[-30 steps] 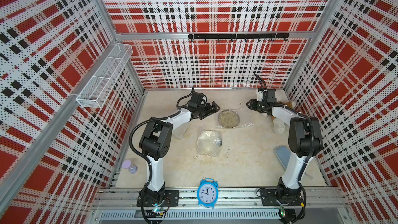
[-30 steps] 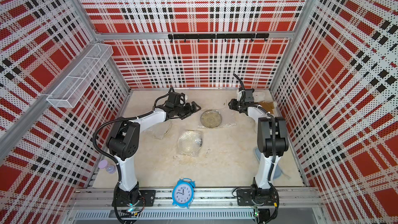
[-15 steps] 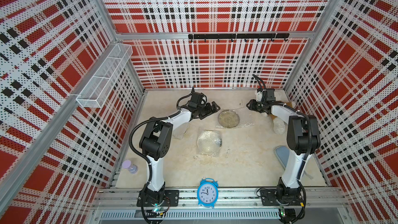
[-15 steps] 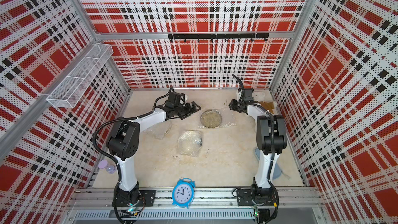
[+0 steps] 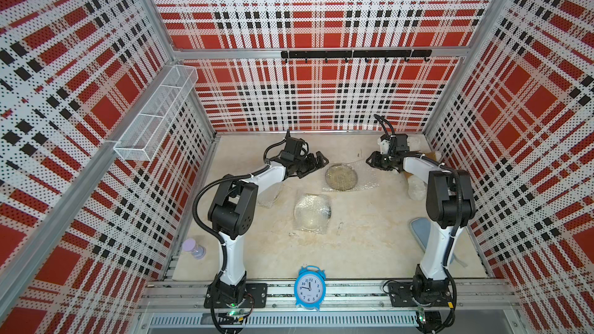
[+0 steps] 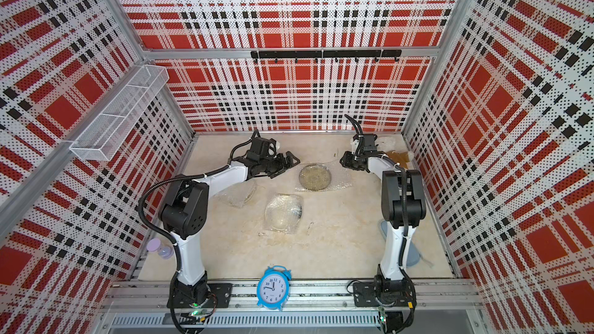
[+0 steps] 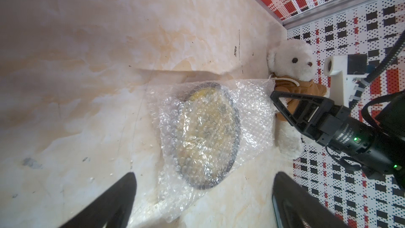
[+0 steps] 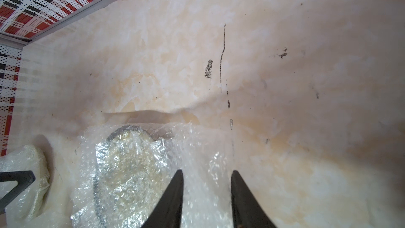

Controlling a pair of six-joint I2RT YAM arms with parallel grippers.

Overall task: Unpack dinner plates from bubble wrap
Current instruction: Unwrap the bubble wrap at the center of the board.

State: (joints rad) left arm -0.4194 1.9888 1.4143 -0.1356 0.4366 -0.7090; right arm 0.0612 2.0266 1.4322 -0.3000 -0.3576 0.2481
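Beige marbled tabletop carries everything. Your left arm reaches in from the near left corner toward the far edge. Your right arm reaches along the right edge.

Left gripper: jaws spread as wide as they go, nothing in them, just beside the yellow plate on its left side.

Right gripper: jaws part-way apart, fingers over the loose right end of the bubble wrap sheet. You can't tell from any view whether they touch or pinch it.

That sheet lies flat near the far edge, about midway across, and covers the yellow plate. The plate's black rim shows through in the left wrist view.

Second wrapped plate, cream, sits mid-tabletop, fully inside its own wrap. Third wrapped plate lies toward the left edge, partly under your left arm.

White teddy bear in a brown top lies by the far right corner, beside the sheet's end. Blue alarm clock stands upright at the middle of the near edge. Small lilac item sits by the near left corner, type unclear.
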